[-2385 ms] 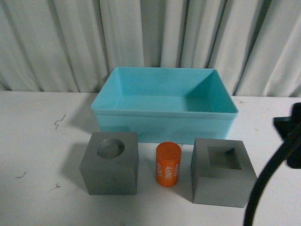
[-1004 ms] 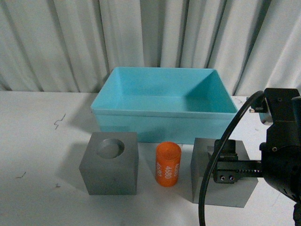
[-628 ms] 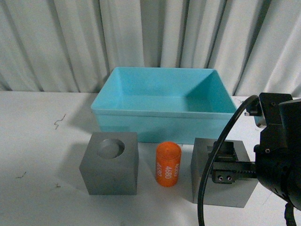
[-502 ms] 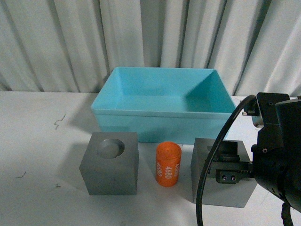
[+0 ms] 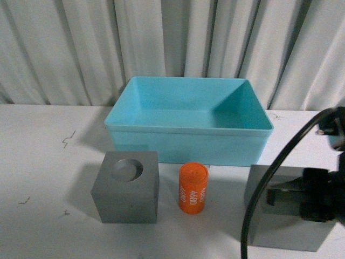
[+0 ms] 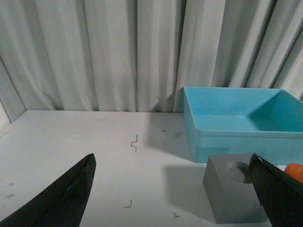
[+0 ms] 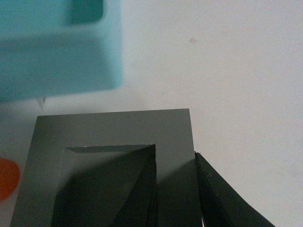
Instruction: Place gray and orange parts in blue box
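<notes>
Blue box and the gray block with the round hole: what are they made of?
Blue box: probably plastic. It has smooth, even turquoise walls with a soft sheen and a molded rim.
Gray block: hard to say, maybe plastic or painted metal. It has flat matte faces, crisp edges and no shine.

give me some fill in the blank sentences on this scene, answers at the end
1. The white print on the orange cylinder reads ____.
2. The left gray cube has a ____ hole on top.
3. The right gripper pinches a wall of the right gray cube, with one finger inside its ____ hole.
4. All three parts are ____ the blue box, none in it.

Missing words: 4680; round; rectangular; outside
</notes>
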`<action>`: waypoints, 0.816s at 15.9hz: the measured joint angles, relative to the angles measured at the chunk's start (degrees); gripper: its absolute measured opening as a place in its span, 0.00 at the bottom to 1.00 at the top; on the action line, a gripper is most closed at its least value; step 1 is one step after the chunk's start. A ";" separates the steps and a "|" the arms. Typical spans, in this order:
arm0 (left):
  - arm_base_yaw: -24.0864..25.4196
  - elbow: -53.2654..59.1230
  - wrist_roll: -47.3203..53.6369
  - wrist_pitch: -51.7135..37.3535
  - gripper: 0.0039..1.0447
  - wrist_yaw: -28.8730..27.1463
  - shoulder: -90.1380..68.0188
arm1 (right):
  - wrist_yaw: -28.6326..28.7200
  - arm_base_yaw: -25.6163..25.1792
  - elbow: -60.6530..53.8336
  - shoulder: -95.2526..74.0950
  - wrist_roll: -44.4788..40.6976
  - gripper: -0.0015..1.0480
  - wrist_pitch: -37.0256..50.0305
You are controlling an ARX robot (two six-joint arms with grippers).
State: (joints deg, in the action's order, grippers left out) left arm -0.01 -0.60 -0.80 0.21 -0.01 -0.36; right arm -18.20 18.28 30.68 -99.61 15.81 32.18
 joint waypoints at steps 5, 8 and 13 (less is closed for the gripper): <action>0.00 0.00 0.00 0.00 0.94 0.00 0.00 | 6.01 -11.69 13.42 23.61 -7.45 0.18 -0.90; 0.00 0.00 0.00 -0.02 0.94 -0.02 0.00 | 6.29 -10.51 30.10 3.91 -9.77 0.18 7.48; 0.00 0.00 0.00 0.00 0.94 -0.02 0.00 | 4.42 -6.43 44.59 -15.19 -7.76 0.18 3.52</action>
State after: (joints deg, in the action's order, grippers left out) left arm -0.01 -0.60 -0.80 0.21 -0.03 -0.36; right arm -13.78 11.86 75.26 -114.80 8.05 35.70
